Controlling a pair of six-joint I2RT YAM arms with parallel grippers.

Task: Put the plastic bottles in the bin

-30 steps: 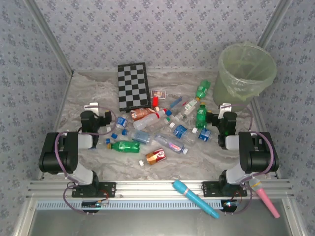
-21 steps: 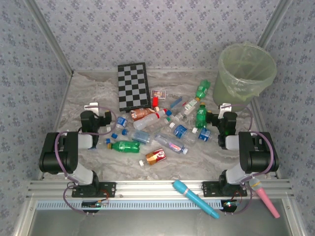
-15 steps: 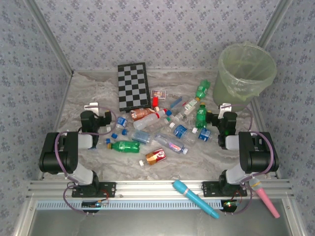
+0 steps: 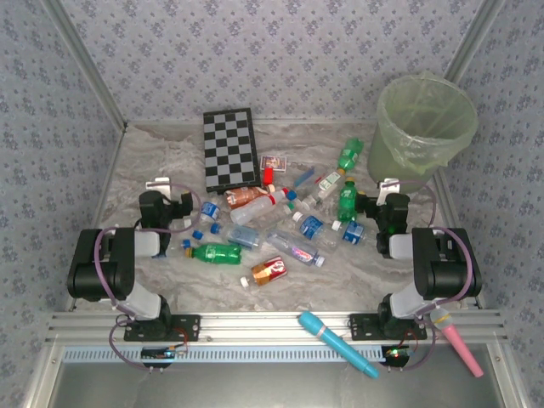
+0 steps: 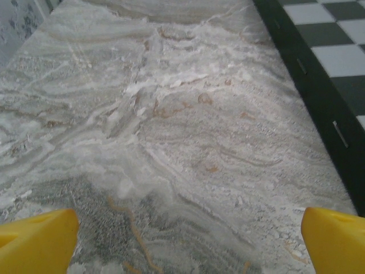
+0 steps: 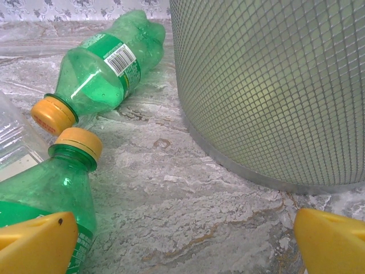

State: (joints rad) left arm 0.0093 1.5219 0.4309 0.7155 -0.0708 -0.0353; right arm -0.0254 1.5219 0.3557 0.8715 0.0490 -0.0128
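While both jaws gape empty, a green bottle (image 6: pixel 54 197) lies beside the right jaws' left tip.

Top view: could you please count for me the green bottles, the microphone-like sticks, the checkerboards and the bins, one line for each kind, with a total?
Green bottles: 3
Microphone-like sticks, one blue and one pink: 2
Checkerboard: 1
Bin: 1
Total: 7
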